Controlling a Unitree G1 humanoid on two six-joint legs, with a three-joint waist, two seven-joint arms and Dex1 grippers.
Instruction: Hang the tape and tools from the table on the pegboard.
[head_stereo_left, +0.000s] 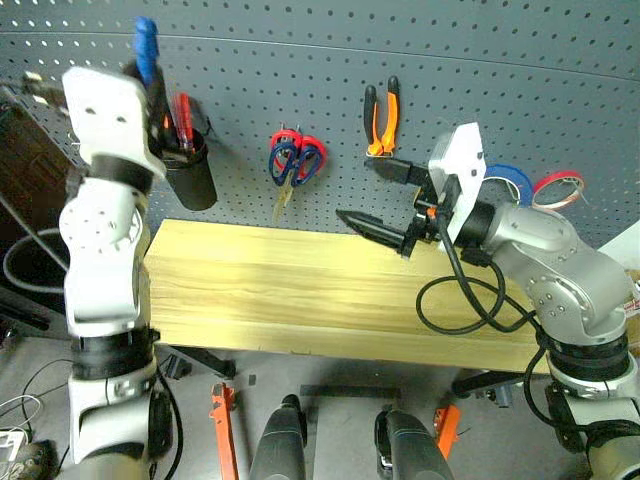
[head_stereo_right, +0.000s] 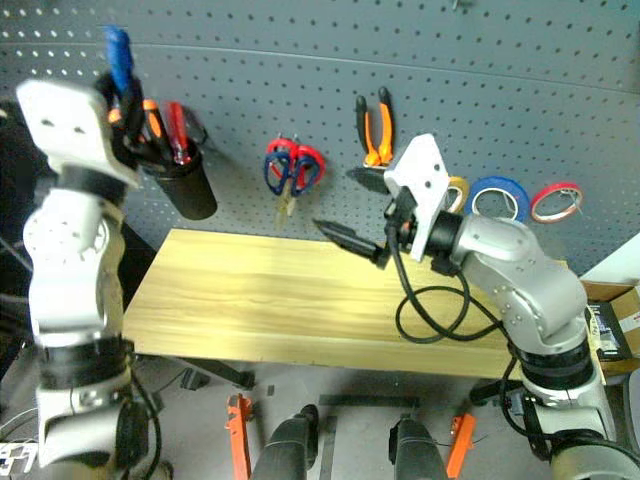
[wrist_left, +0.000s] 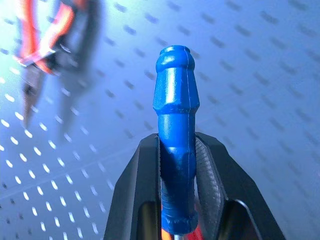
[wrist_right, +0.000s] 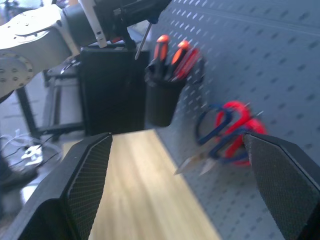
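From my head camera, the table (head_stereo_left: 300, 290) lies bare, its plank top open from edge to edge below the pegboard (head_stereo_left: 480, 60). A black cup (head_stereo_left: 190, 175) hangs on the board with orange and red screwdrivers (head_stereo_right: 165, 125) standing in it. Just right of it hang the red-handled scissors (head_stereo_left: 296, 160), the pliers (head_stereo_left: 380, 120), the tape (head_stereo_right: 457, 190), a blue roll (head_stereo_right: 500, 197) and a red roll (head_stereo_right: 557, 200). My left gripper (head_stereo_left: 150, 85) is raised beside the cup, above the table's left end. My right gripper (head_stereo_left: 385, 195) hovers over the table's back edge, fingers spread wide and holding nothing.

In my left wrist view, my fingers (wrist_left: 145, 190) are clamped on the blue-handled screwdriver (wrist_left: 175, 150), the handle end jutting toward the board.

In my right wrist view, both pads (wrist_right: 90, 180) stand wide apart, framing the cup and the scissors.
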